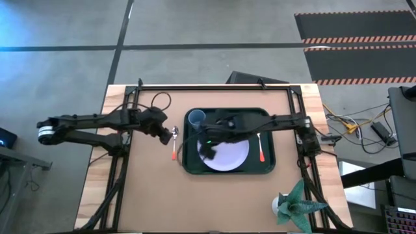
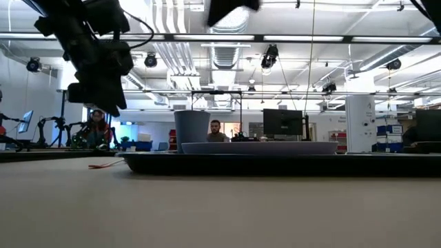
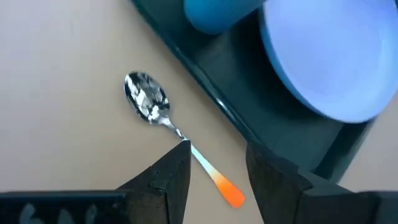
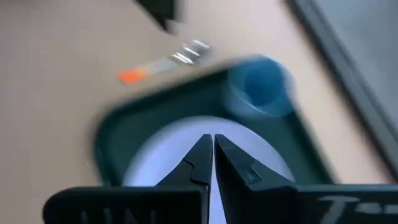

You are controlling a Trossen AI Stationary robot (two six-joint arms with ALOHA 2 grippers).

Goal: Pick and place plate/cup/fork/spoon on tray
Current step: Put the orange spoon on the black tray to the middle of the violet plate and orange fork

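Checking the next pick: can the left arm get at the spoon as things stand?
Probably yes. The left gripper hangs open right over the spoon, which lies alone on bare table beside the tray. Nothing sits between them, and the right gripper is shut over the plate.

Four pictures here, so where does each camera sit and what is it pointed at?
High view: overhead, looking straight down at the table and both arms.
Low view: at tabletop height, looking across the tray; an arm hangs top left.
Left wrist view: on the left arm, past its open left pincer at the spoon.
Right wrist view: on the right arm, past its shut right pincer at the plate.
Both wrist views share the cup.
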